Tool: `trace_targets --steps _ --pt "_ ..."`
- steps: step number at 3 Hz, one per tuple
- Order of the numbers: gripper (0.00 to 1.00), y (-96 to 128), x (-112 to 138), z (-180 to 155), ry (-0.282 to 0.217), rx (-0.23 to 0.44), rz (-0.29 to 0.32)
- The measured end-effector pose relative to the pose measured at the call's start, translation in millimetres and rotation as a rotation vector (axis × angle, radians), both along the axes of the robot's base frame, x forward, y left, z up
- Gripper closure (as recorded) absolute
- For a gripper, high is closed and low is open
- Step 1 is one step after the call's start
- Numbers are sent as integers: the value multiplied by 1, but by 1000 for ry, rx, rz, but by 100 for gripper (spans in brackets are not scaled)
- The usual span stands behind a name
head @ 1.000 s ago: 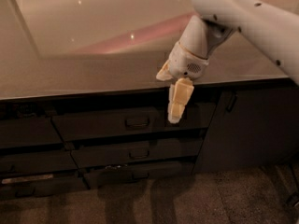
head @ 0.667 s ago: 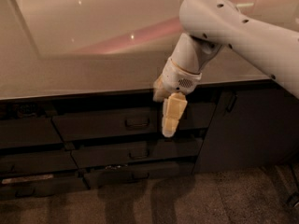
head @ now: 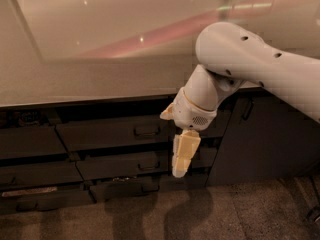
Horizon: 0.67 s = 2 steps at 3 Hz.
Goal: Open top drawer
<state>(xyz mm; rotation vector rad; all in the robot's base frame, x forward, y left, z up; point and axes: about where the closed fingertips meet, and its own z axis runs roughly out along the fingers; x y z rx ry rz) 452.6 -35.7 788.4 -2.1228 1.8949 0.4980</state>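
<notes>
**Top drawer (head: 110,134) shut, gripper hanging just right of its handle**

Top drawer sits directly under the countertop (head: 100,69) edge, its wide dark front flush with the fronts around it. A dark gap shows along its upper edge. Its small loop handle (head: 146,131) is at the centre of the panel, and nothing is on it.

My gripper (head: 181,156) hangs in front of the cabinet face, just to the right of that handle and a little lower, pointing down toward the floor (head: 200,214). Its cream tip reaches the level of the second drawer (head: 115,166), near the right end of that slimmer front. From this angle the gripper looks apart from the handle. It is spread wide open; it has hold of nothing that I can see.

My white arm (head: 250,59) comes in from the right, crossing above the counter edge and bending down at the wrist. Behind it, further right, is the tall cabinet door (head: 265,144) with its upright handle (head: 246,109). Left of the top drawer, more dark fronts (head: 30,141) are stacked in a column.
</notes>
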Motion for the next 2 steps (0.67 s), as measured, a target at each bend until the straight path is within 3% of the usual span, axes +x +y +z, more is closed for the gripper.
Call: trace_targets --steps 2 --pt "0 -2 3 -1 -28 -12 1"
